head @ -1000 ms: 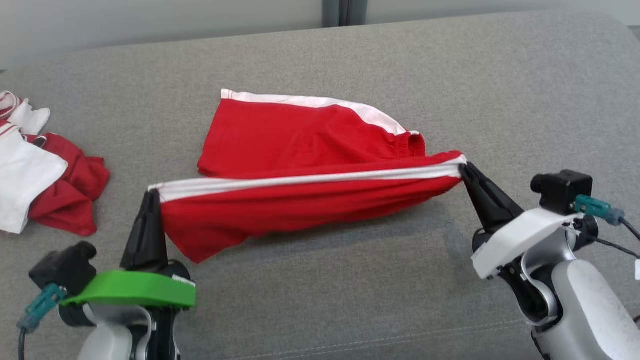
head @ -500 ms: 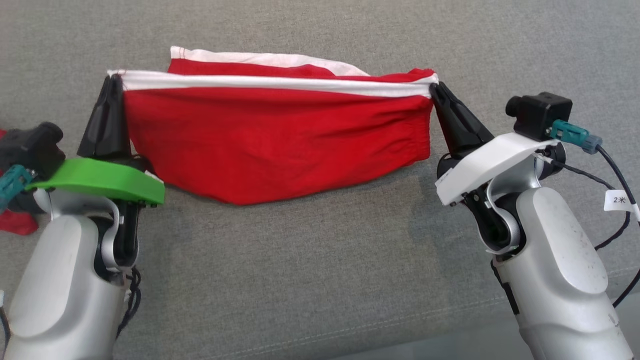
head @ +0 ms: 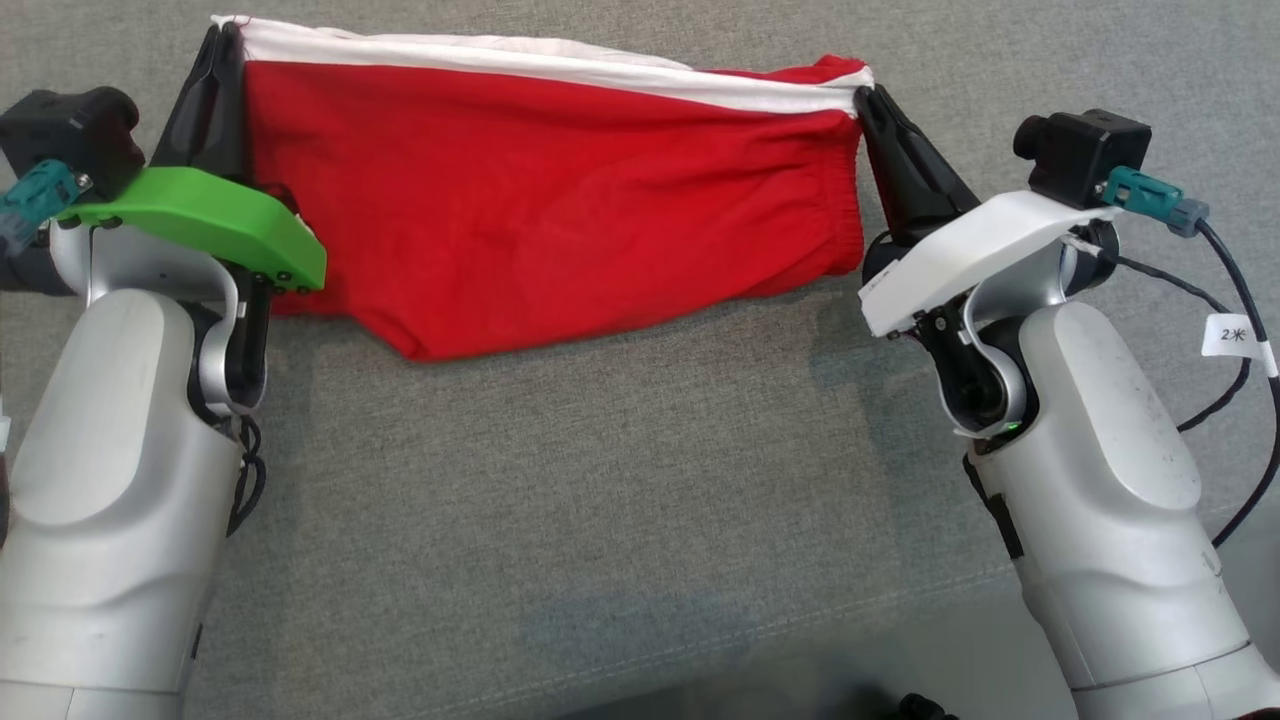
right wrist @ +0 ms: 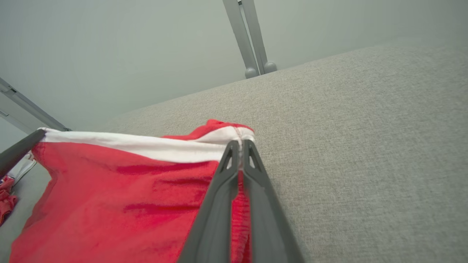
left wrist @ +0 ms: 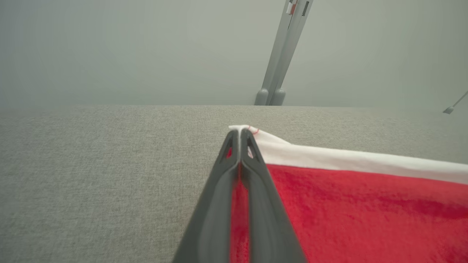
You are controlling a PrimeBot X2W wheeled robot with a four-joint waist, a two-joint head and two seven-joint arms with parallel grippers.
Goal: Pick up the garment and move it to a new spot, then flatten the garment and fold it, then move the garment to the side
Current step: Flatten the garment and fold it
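Note:
The garment (head: pixel 540 190) is a pair of red shorts with a white stripe, held stretched between my two grippers over the grey cushion (head: pixel 640 480). My left gripper (head: pixel 228 30) is shut on the stripe's left corner (left wrist: pixel 243 130). At the other end my right gripper (head: pixel 862 92) is shut on the waistband corner (right wrist: pixel 239 138). The white stripe runs taut along the top edge, and the red cloth (right wrist: pixel 109 197) falls from it toward me, its lower edge resting on the cushion.
A grey upholstered surface spreads all around, with a seam (head: pixel 800 620) near its front edge. Behind it stands a pale wall with a grey post (left wrist: pixel 281 54). A bit of another red cloth (right wrist: pixel 5 202) lies at the far left in the right wrist view.
Both grippers have carried the stripe edge away from me over the rest of the shorts, folding them. The head camera has tilted down, so the pile at the left has left the view.

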